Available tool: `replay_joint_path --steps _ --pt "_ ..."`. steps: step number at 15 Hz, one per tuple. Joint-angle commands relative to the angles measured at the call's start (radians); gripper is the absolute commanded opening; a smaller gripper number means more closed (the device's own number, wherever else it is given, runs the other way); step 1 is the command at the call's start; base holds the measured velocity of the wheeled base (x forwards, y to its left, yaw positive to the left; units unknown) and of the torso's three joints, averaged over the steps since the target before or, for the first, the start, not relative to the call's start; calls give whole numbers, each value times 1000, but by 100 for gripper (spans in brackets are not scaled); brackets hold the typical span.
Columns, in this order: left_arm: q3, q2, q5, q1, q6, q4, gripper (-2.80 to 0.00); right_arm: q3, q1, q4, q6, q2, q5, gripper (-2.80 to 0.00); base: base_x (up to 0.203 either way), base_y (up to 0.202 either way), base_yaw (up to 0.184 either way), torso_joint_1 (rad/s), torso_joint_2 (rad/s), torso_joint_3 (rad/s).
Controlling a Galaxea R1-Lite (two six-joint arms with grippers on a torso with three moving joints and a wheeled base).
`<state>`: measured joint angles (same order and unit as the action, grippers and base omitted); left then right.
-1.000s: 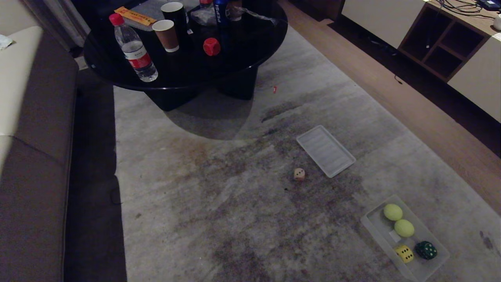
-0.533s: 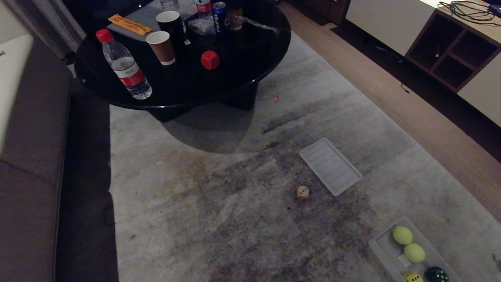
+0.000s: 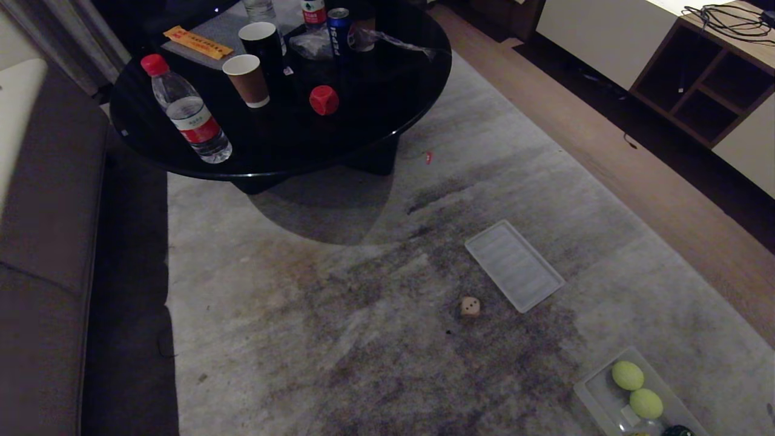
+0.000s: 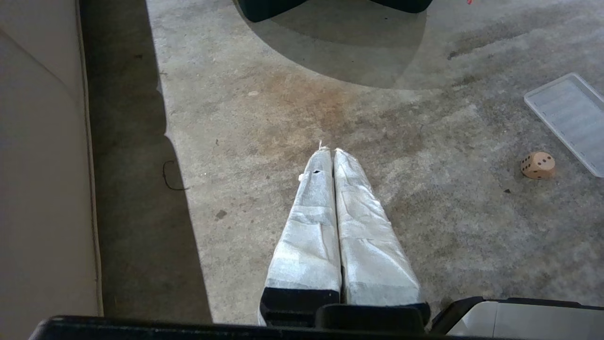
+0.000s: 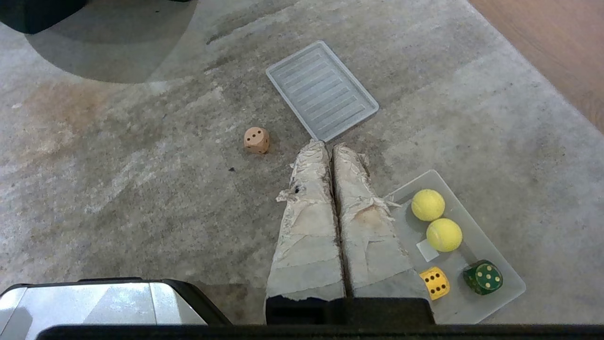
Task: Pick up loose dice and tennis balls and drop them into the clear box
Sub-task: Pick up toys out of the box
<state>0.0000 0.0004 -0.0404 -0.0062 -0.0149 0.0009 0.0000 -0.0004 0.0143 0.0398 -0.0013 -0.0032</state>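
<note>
The clear box [image 5: 512,288] is set on the rug [image 3: 363,339] at the near right, and two tennis balls [image 5: 428,204] are held in its far half, with a yellow die [image 5: 434,283] and a green die [image 5: 482,276] in its near half. A tan die [image 3: 470,306] is left loose on the rug, left of the box and farther away, just beside the near corner of the ribbed lid [image 3: 514,265]. A red die [image 3: 324,100] is seen on the round black worktop [image 3: 387,91] at the far left, near a water bottle [image 3: 184,115], two paper cups [image 3: 246,80] and a can [image 3: 339,27]. The left claw [image 4: 329,150] is held above bare rug with its taped fingers pressed together and nothing between them. The right claw [image 5: 328,144] is likewise closed on nothing, above the rug between the lid and the box.
</note>
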Motion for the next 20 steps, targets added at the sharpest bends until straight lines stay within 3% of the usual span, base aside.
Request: replay_joint_path --steps 1,6,20 --pt "2 0 -1 0 0 1 -280 5 -1 1 0 1 0 -280 0 0 0 0 0 0" --pt "2 0 0 0 0 -1 -280 5 -1 1 0 1 0 -280 0 0 0 0 1 -54" --pt "2 0 -1 0 0 1 -280 5 -1 0 0 1 0 -280 0 0 0 3 2 -196"
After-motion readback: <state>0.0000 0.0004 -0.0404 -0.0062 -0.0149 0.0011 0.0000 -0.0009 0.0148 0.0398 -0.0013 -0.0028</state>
